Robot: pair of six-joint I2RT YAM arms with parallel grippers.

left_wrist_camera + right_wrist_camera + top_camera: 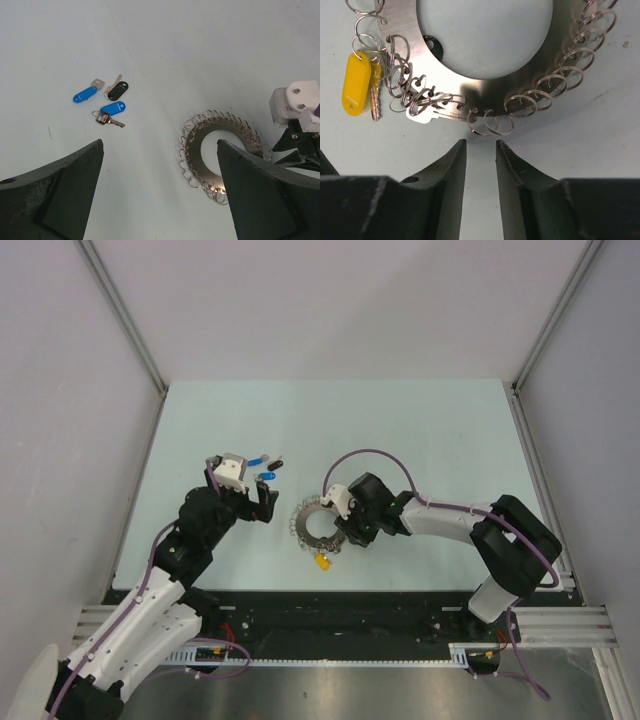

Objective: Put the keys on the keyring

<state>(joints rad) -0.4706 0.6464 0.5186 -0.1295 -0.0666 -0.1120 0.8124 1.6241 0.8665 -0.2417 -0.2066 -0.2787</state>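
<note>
The keyring [312,525] is a flat silvery metal ring edged with many small wire loops, lying mid-table. A yellow-headed key [322,562] hangs on its near edge. Two blue-headed keys [258,460] [267,477] and a black-headed key [276,457] lie loose to the ring's left. In the left wrist view the keys [112,108] lie far left and the keyring [220,132] to the right. My left gripper [160,145] is wide open and empty above bare table. My right gripper [480,143] is narrowly open and empty, its tips just short of the keyring's loops [485,92]. The yellow key [356,82] and a bare silver key [427,112] hang there.
Grey walls enclose the pale table [400,430] at the left, right and back. The right arm's wrist [300,112] shows beside the ring in the left wrist view.
</note>
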